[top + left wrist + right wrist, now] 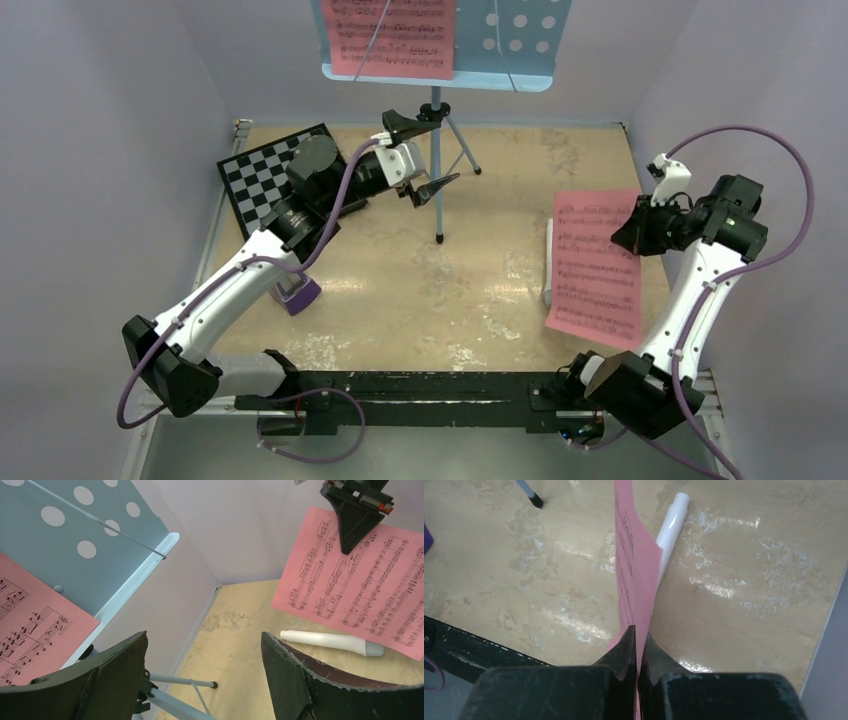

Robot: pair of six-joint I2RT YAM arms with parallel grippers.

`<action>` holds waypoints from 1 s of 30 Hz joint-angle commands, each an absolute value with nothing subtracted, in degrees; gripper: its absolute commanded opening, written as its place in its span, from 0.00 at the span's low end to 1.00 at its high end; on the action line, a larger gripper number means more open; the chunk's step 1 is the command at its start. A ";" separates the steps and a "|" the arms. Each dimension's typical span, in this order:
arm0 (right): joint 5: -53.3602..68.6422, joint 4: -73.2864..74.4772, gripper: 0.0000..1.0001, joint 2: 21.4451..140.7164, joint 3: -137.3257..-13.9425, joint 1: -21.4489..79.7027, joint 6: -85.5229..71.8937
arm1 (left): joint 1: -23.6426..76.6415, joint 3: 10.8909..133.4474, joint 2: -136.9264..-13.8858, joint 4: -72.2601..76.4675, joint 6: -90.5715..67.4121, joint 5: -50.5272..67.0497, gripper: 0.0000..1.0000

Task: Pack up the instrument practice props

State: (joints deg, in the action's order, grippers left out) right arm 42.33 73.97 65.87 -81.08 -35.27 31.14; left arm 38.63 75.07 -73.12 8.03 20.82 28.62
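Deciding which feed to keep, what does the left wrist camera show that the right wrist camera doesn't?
Left wrist only: the light-blue music stand desk, a pink sheet-music page on it, and the open left gripper. Right wrist only: the black mounting rail. Both: the right gripper shut on the held pink sheet, the white microphone, a tripod foot.

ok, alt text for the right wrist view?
The right gripper, shut, pinches a pink sheet of music by its edge, so the page runs edge-on up the middle of the frame. Behind it a white tube lies on the beige table, its lower end hidden by the page; a black-tipped stand leg shows at top left.
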 commanded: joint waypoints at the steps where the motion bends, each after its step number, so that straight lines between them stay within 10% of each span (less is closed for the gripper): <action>1: 34.25 61.44 0.00 67.39 -76.05 -35.51 32.13 | 38.32 74.15 -70.95 9.25 22.71 27.16 0.87; 30: 14.43 38.06 0.05 90.98 -68.49 -31.66 36.00 | 34.63 77.73 -69.37 -2.22 32.59 22.94 0.89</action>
